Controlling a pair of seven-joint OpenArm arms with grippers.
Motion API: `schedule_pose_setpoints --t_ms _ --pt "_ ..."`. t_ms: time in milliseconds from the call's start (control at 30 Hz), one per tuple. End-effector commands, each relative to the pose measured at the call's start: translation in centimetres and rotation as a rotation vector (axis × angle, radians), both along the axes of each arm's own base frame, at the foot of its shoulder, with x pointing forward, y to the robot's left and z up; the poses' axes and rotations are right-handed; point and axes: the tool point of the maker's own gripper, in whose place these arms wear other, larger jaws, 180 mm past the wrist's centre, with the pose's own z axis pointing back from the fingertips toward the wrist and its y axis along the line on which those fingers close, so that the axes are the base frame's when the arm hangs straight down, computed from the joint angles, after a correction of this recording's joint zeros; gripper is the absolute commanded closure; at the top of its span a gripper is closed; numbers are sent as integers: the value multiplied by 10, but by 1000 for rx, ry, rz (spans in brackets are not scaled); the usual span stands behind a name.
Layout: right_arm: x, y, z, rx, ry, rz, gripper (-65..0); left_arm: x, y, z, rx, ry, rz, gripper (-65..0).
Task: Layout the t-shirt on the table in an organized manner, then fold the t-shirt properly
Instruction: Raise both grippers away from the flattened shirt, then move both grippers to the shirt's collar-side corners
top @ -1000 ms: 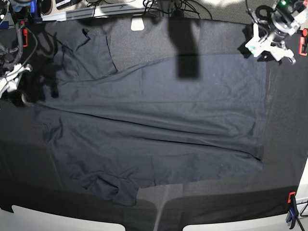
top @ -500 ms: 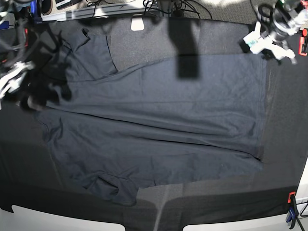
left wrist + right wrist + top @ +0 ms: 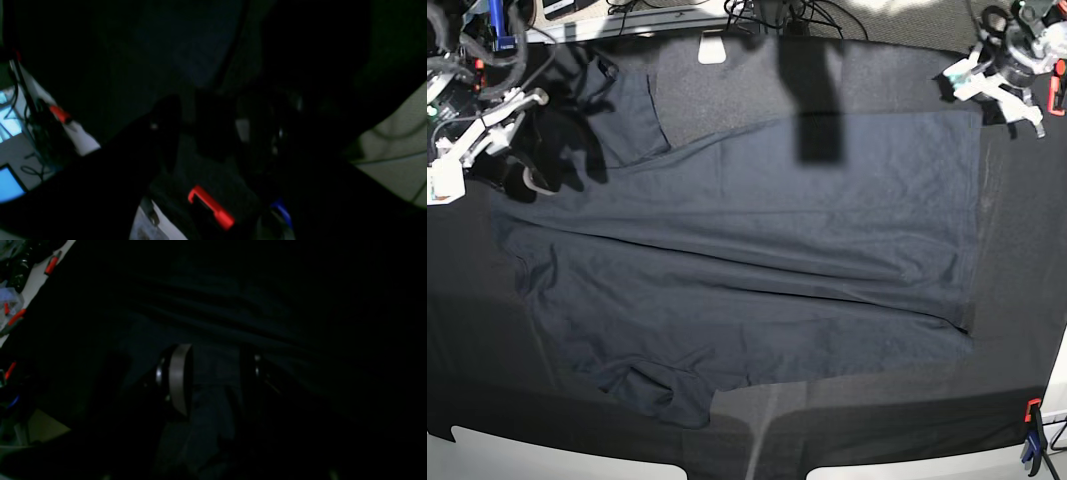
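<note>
- R pincer [image 3: 215,373]: jaws parted, a fair gap, approx. mid-open; only dark cloth seen through it, nothing gripped. Seems raised over the upper-left end of the shirt in base view.
- L pincer [image 3: 208,123]: jaws also apart, gap between the fingers; dark wrist view, but no fabric visibly pinched. In base view it's just by the shirt's upper-right corner [image 3: 972,118]; contact w/ cloth can't be told.
- T-shirt [image 3: 767,235]: spread across the middle of the table [image 3: 907,430], wide but not flat. Long creases run L-to-R through the body, approx. parallel; right side edge fairly straight.
- Upper-left flap [image 3: 627,125]: sticks out toward the back, poss. a sleeve; its far end is rumpled, partly behind the R arm.
- Near-left bunch [image 3: 662,390]: crumpled, edge turned in on itself.
- Step in hand, my guess: still the layout stage, or a rough first fold being tidied; no neat folded bundle to see. Can't say which for sure.
- Next move, prob.: R pincer goes down, takes the upper-left edge, draws it out flat; L pincer pins or tugs the upper-right corner. Then smooth creases & sort the near-left bunch before proper folds.
- Risk: thin, dark fabric on dark cover, so R pincer could grab two layers or the cover too.
</note>
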Motion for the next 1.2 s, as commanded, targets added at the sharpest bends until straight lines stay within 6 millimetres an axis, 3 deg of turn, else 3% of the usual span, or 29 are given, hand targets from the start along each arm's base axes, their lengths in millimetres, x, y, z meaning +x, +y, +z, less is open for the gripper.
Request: schedule_pose_setpoints --t_ms 0,167,367,567,733,867,933,1000,1033,1167 --pt "2 4 12 -13 -52 32 -226 3 1 4 1 -15 -10 -275" --pt "2 4 12 -13 -52 32 -226 8 -3 5 -20 -31 -19 -274" --pt "2 4 12 -13 -52 32 -226 27 -24 8 -86 -87 3 -274" --pt "0 3 9 -17 -41 30 -226 25 -34 -7 -59 -40 -14 -274" --pt "-20 -1 -21 -80 87 22 -226 12 -23 -28 11 35 14 -240" --pt "-35 11 -35 -63 154 59 -226 8 1 -27 141 51 56 -234" --pt "-35 17 -37 -53 161 78 -226 10 6 -25 187 39 48 -173" --pt "-36 24 -39 -42 167 100 -224 9 7 -25 186 42 52 -35" --pt "-37 28 -42 -40 175 113 -219 9 6 -26 181 45 57 0" --pt "-46 39 -73 -171 280 186 -174 7 11 -25 205 50 73 0"
